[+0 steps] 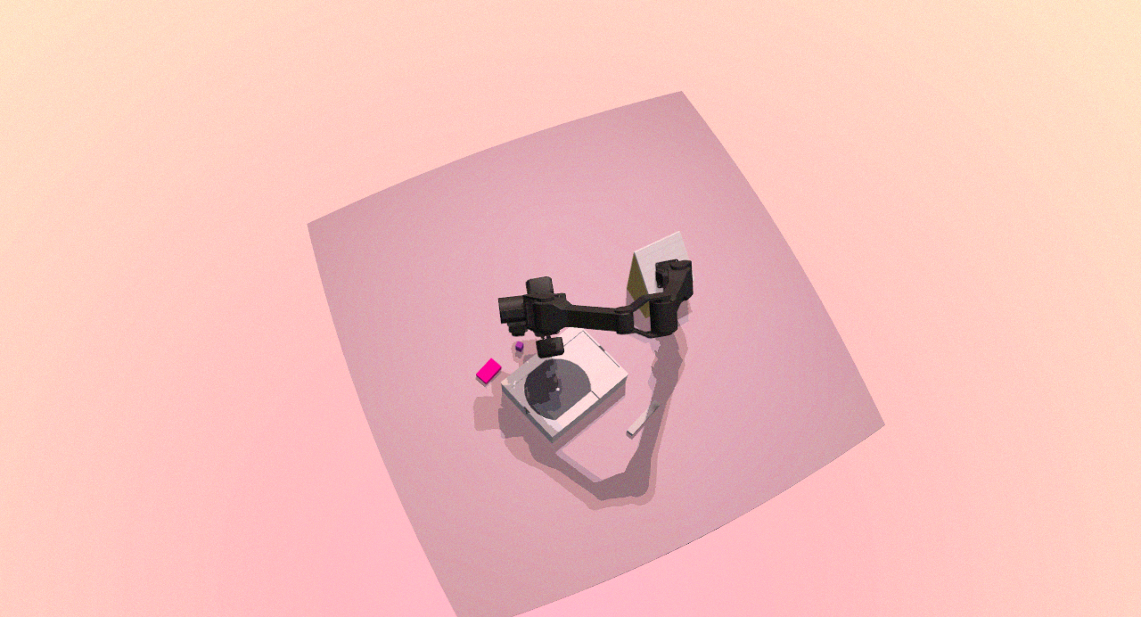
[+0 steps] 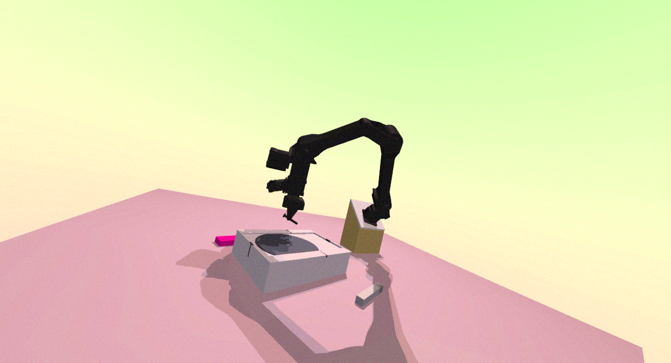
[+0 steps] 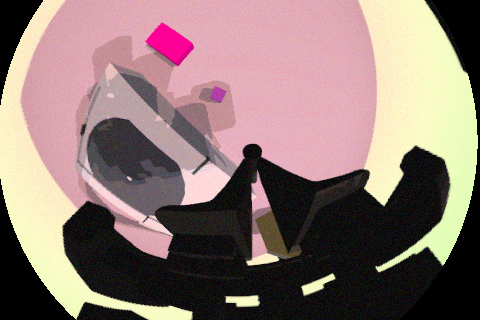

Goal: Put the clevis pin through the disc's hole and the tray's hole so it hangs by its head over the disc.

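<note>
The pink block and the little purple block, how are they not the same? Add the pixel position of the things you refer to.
The pink block [image 1: 488, 371] [image 2: 225, 241] [image 3: 170, 43] is bright pink, but the purple block [image 1: 519, 346] [image 3: 218, 94] is purple. The pink block is bigger; the purple block is much smaller. The pink block looks longer than it is wide, while the purple block looks about square. Both sit on the table, outside the tray [image 1: 610, 378] [image 2: 304, 271] [image 3: 192, 157].

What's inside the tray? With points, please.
The dark disc [image 1: 578, 387] [image 2: 298, 244] [image 3: 167, 195] lies in the tray [image 1: 612, 370] [image 2: 304, 271] [image 3: 192, 160], its small centre hole showing; no pin stands in it. The disc covers the tray floor beneath, so I can't see what's under it.
</note>
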You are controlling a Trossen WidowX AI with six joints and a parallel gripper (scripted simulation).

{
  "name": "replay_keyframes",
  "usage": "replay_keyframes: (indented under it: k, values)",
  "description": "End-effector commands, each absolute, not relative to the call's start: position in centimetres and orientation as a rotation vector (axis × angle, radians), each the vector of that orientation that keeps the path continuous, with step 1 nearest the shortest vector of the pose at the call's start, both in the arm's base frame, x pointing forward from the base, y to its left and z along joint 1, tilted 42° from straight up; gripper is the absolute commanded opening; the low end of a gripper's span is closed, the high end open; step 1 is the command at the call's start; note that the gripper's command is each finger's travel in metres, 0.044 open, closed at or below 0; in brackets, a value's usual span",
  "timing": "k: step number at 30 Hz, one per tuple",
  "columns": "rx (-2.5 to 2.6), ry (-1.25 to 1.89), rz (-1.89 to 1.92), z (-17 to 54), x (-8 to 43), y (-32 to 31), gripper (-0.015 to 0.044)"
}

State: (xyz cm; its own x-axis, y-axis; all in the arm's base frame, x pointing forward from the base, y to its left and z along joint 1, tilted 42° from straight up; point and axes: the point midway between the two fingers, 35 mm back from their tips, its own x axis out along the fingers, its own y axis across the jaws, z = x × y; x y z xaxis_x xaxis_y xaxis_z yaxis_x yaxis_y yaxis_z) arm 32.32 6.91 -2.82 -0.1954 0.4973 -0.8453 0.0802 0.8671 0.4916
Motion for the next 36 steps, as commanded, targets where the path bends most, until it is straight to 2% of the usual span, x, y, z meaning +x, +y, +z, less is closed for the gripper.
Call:
replay_keyframes:
  k: [1,36]
  values:
    - [0.559,1.757,0.306,-1.3,33.1,8.3,0.0000]
    - [1.275,1.880,-0.300,8.5,34.3,17.3,0.0000]
